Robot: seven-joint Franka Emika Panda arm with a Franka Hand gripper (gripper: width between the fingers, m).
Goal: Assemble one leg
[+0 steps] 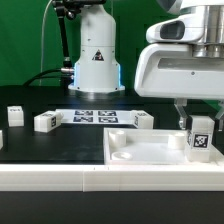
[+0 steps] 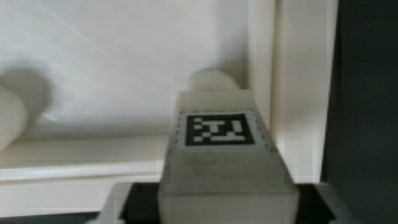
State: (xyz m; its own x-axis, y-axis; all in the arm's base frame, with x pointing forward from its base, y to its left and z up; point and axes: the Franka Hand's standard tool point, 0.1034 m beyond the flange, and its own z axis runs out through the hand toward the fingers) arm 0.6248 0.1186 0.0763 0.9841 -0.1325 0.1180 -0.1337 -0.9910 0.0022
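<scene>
A green backdrop is hanging behind a black tabletop (image 1: 40, 145), where the arm's white base (image 1: 95, 60) is standing at the back with a dark triangular mark on its front, too small to read. Near the exterior view's right, the claw (image 1: 199, 122) is clenching the leg (image 1: 200, 137) and holding it upright over the large white plate (image 1: 150, 155), close to the plate's near corner on that side. The wrist view is showing the leg (image 2: 222, 140) gripped from both sides, its tagged face turned to the camera, with a rounded recess in the plate (image 2: 107, 80) lying just beyond its tip; whether the tip is already touching the plate cannot be told. The main risk, as I judge it, is misalignment: if the leg is coming down slightly off the recess or tilted, it could be catching on the rim, jamming, or pushing the plate across the tabletop. A loose grip could also be letting the leg twist between the fingers under pressure. Three spare blocks (image 1: 46, 121) are lying well apart toward the exterior view's left, and another (image 1: 139, 120) near the marker board (image 1: 96, 117). No words or brand names are readable; only black-and-white square tags are showing on the leg, the blocks and the marker board.
</scene>
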